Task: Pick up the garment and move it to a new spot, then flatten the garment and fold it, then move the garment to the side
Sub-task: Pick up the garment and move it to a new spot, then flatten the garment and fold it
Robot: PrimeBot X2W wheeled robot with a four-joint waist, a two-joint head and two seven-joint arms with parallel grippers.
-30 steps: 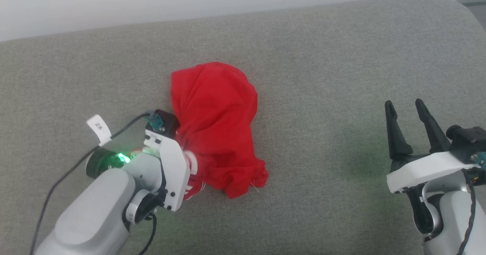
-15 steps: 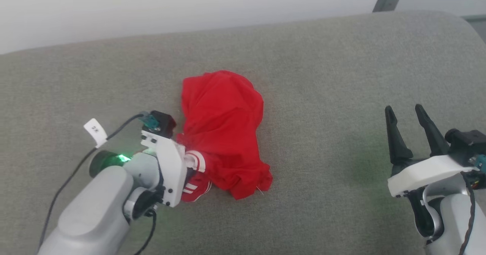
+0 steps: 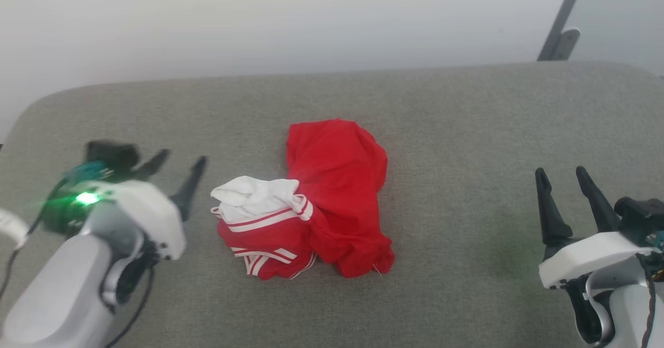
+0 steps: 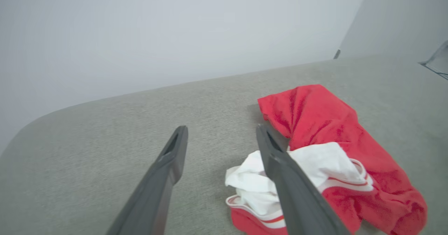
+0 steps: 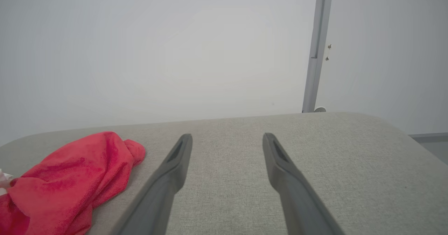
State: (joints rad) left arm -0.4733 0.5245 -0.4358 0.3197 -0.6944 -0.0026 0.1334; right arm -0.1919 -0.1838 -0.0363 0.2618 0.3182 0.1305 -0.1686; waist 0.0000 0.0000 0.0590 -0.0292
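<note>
The garment (image 3: 332,197) lies crumpled in a heap on the grey padded surface (image 3: 456,130), red body toward the back, a white sleeve with striped trim bunched at its front left. My left gripper (image 3: 179,167) stands open just left of the heap, apart from it, nothing between its fingers. In the left wrist view the garment (image 4: 336,137) sits right of the open left gripper (image 4: 221,131), whose right finger overlaps the white sleeve in the picture. My right gripper (image 3: 562,174) is open at the far right; its own view has the garment (image 5: 77,172) at the lower left and the gripper (image 5: 227,138) over bare surface.
The grey padded surface (image 5: 350,147) has rounded corners and ends at a pale wall behind. A grey metal post (image 3: 563,24) rises behind its back right corner. Bare surface lies all around the heap.
My left gripper opened, let go of the garment and drew back to the left. The white sleeve is now uncovered. The head camera shifted, so the whole picture moved. The right gripper kept still.
</note>
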